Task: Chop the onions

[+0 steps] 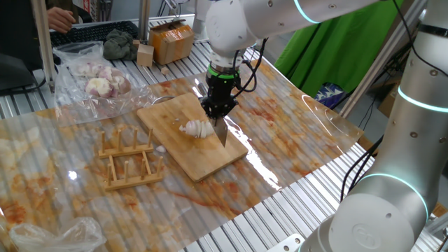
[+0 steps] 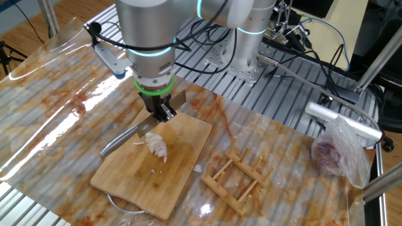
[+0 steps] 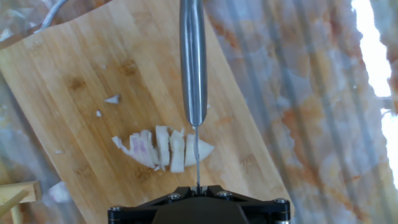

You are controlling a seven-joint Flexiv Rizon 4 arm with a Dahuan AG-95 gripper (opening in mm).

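The onion (image 1: 197, 129) lies on the wooden cutting board (image 1: 168, 112) as a row of several pale slices, still side by side. It also shows in the other fixed view (image 2: 157, 145) and in the hand view (image 3: 163, 148). My gripper (image 1: 218, 110) is directly above the onion, shut on a steel knife (image 3: 193, 62). In the hand view the thin blade edge runs down through the onion near its right end, with one wedge to the right of it. The gripper (image 2: 162, 112) stands over the board (image 2: 185, 160), and the knife (image 2: 122, 143) sticks out below it.
A wooden rack (image 1: 129, 157) stands beside the board. A clear bag of pinkish onions (image 1: 98, 80) lies at the back left, near a cardboard box (image 1: 171, 40). Small onion bits (image 3: 112, 98) lie on the board (image 3: 74, 68). A stained clear sheet covers the table.
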